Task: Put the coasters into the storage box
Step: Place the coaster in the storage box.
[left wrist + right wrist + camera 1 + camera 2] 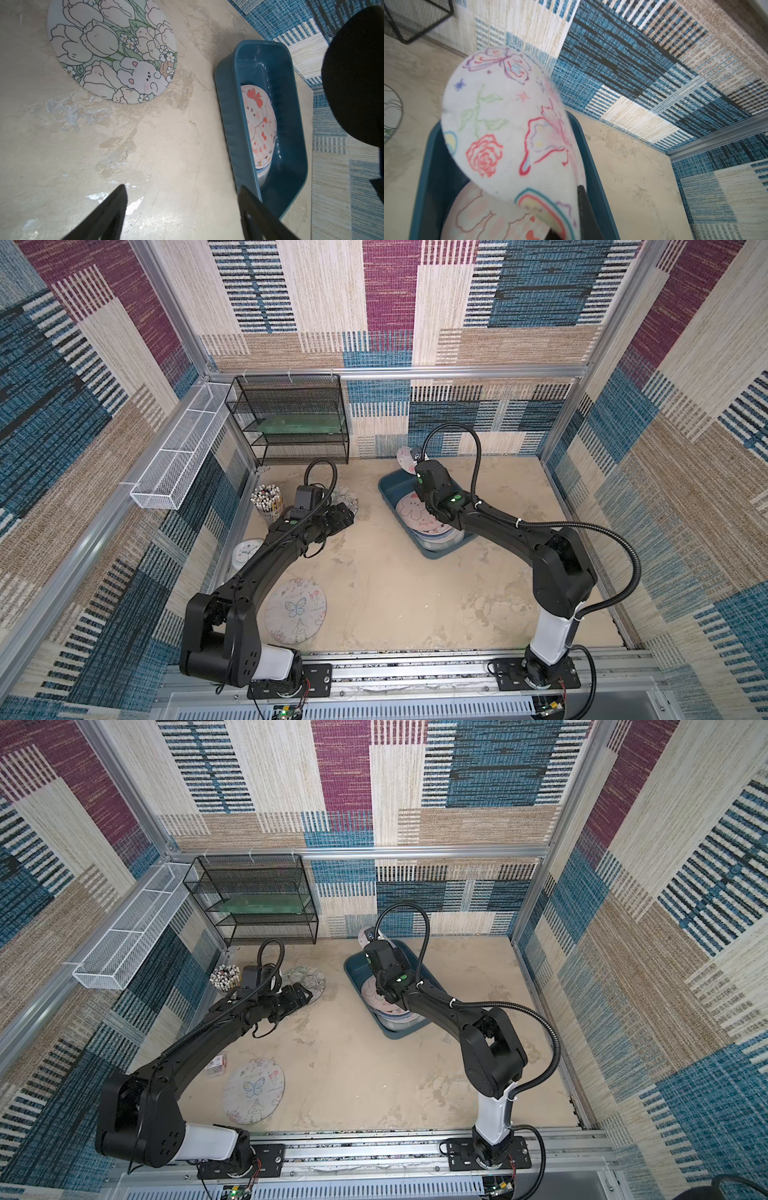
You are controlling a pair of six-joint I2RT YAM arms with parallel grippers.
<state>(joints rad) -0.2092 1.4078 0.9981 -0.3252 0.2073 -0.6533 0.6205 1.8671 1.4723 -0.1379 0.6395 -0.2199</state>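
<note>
**One coaster pinched over the storage box, two lying flat on the bench**

The bench [395,593] is a scuffed beige surface walled in by patterned carpet panels. A black wire-mesh rack [291,418] stands at its far left corner. A long white mesh tray [178,452] hangs on the left wall rail beside the rack.

The teal storage box [388,489] sits right of centre, at an angle, with its far end near the back wall. A stack of coasters [259,124] lies in its nearer half, and the top one shows a pale cartoon animal with red bows.

The rose-and-butterfly coaster [500,128] is raised over the far half of the box, curled and tilted, with its upper edge above the rim. The butterfly coaster [296,611] lies flat near the bench's front edge, just beside the left arm. The tulip-and-bunny coaster [112,47] lies flat to the left of the box, with bare bench between them.

A pale-blue round clock [247,549] and a cup of pencils [267,497] sit at the left edge.

The right end effector [576,195] is pressed together on the lower edge of the rose-and-butterfly coaster. The left end effector [182,188] hangs over bare bench near the tulip-and-bunny coaster, fingers spread wide with nothing between them.
</note>
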